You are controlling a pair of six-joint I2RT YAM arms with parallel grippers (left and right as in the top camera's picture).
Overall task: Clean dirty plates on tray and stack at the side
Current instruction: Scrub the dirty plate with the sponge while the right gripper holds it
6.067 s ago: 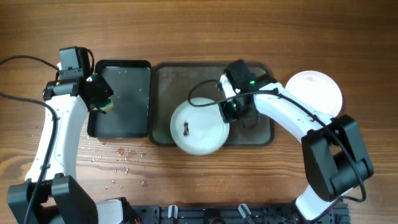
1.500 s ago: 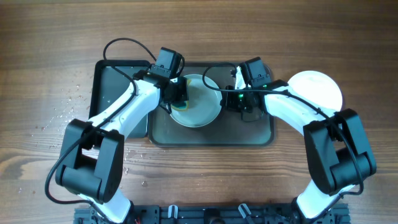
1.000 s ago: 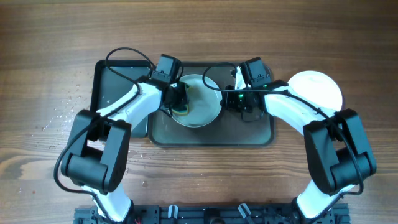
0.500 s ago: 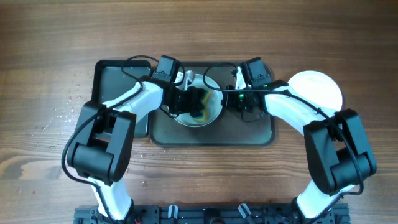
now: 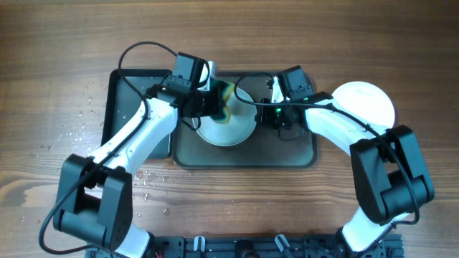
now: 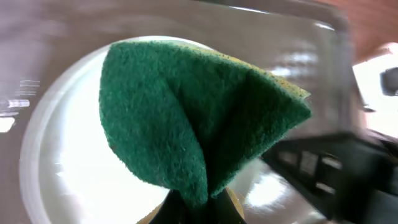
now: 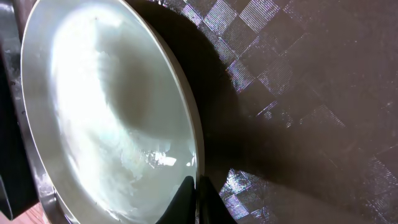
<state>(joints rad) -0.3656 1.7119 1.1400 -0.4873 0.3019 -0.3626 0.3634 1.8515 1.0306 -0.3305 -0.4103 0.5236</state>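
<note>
A white plate (image 5: 228, 126) is held tilted above the brown-grey tray (image 5: 301, 156). My right gripper (image 5: 259, 116) is shut on the plate's right rim; in the right wrist view its fingertips (image 7: 198, 198) pinch the rim of the wet plate (image 7: 106, 106). My left gripper (image 5: 211, 102) is shut on a green and yellow sponge (image 5: 223, 102) at the plate's upper left edge. In the left wrist view the folded sponge (image 6: 186, 112) stands over the plate (image 6: 68, 162). Another white plate (image 5: 364, 102) lies on the table right of the tray. Whether more plates lie under it cannot be told.
A narrower black tray (image 5: 129, 107) sits left of the brown-grey tray, partly under my left arm. Water drops (image 5: 79, 122) speckle the wooden table at the left. A black rail (image 5: 244, 247) runs along the front edge.
My left gripper has carried the sponge from the black tray onto the plate and rubbed it from left to centre, then up to the upper edge. The right gripper holds the plate still.
</note>
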